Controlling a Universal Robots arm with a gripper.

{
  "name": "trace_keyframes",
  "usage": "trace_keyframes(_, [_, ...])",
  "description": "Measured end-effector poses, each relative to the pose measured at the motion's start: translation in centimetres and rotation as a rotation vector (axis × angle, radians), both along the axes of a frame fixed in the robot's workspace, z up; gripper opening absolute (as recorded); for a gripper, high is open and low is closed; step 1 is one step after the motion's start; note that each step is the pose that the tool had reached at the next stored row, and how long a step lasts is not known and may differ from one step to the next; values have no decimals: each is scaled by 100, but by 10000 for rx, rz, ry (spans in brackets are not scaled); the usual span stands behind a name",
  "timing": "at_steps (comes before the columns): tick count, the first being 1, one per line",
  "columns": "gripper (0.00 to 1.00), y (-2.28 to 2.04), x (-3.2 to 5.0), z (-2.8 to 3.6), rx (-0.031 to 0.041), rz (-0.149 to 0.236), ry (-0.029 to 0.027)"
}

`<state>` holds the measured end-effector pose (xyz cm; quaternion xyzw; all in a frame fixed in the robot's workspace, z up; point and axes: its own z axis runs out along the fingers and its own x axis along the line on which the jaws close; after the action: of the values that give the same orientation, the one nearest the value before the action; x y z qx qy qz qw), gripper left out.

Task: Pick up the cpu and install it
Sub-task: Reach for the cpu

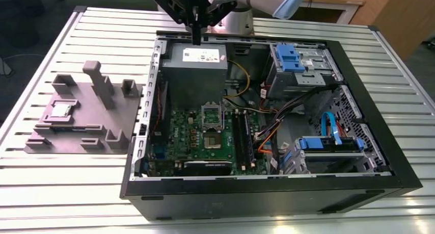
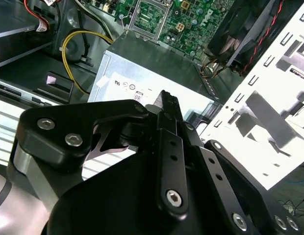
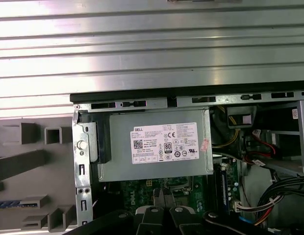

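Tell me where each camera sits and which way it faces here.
Exterior view: off the arm, high, looking down on the open computer case; cpu on the grey plate at the exterior view's left; gripper raised over the case.
First wrist view: on the arm, facing down at the power supply; the gripper shows.
Second wrist view: close behind the gripper, looking along it to the power supply.
Shared: gripper and power supply, in all three.

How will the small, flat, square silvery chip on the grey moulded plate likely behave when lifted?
The small flat silvery cpu probably lifts stiffly and lightly, being thin and small. Its smooth metal top may be slippery. Lying flat on the grey moulded plate, it should not roll.
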<state>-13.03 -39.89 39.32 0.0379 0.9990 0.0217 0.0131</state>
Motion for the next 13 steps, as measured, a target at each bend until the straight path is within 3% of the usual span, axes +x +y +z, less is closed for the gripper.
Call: trace_keyframes(13, [10,0,-85,-4,0,0,1])
